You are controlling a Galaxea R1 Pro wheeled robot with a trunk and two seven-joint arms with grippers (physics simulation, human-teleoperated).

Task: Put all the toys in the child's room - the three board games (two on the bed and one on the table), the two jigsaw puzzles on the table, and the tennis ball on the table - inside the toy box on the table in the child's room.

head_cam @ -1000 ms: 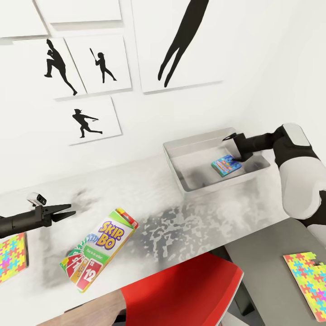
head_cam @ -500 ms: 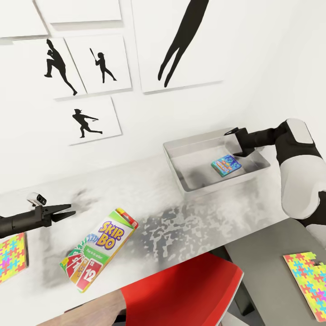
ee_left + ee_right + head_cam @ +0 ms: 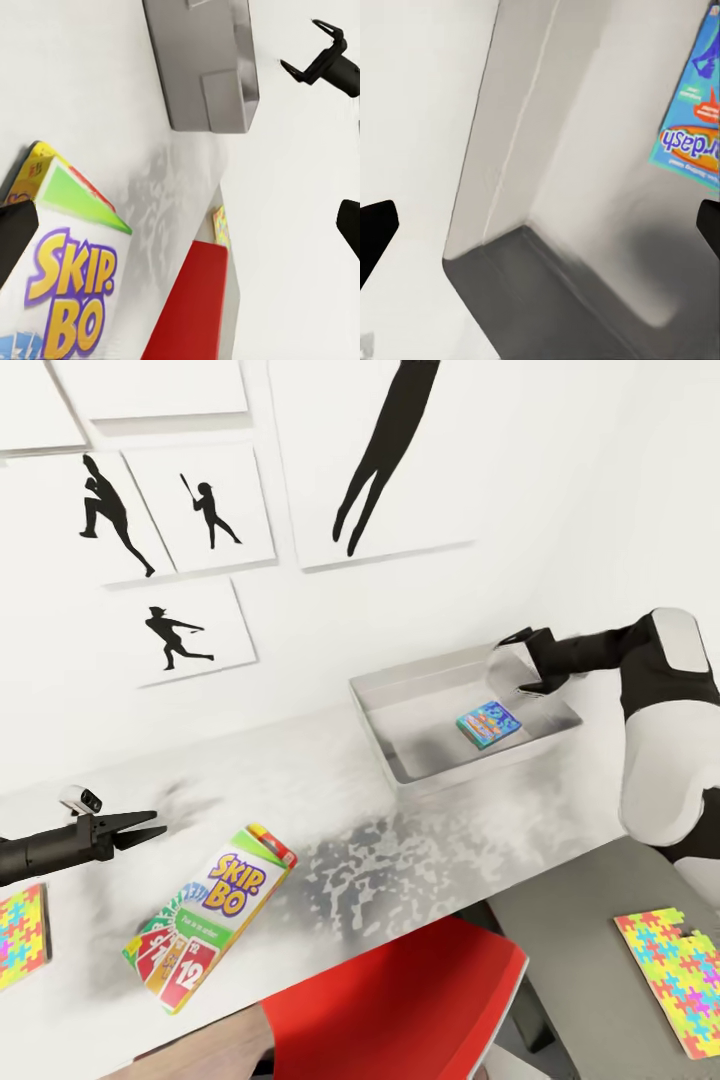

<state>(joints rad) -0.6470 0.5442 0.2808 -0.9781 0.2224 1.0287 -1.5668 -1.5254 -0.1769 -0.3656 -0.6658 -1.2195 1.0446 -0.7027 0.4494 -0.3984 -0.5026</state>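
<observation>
Up and away from the blue game [image 3: 488, 722] went the right gripper [image 3: 520, 660]; it hung over the far right corner of the toy box [image 3: 420, 690], fingers apart and empty. That game lay flat inside the box. Near the left, the left gripper [image 3: 140, 830] floated open over the table [image 3: 400, 840], just beside the Skip-Bo box [image 3: 210, 915]. One puzzle [image 3: 20, 935] lay far left, another [image 3: 675, 975] at the near right.
</observation>
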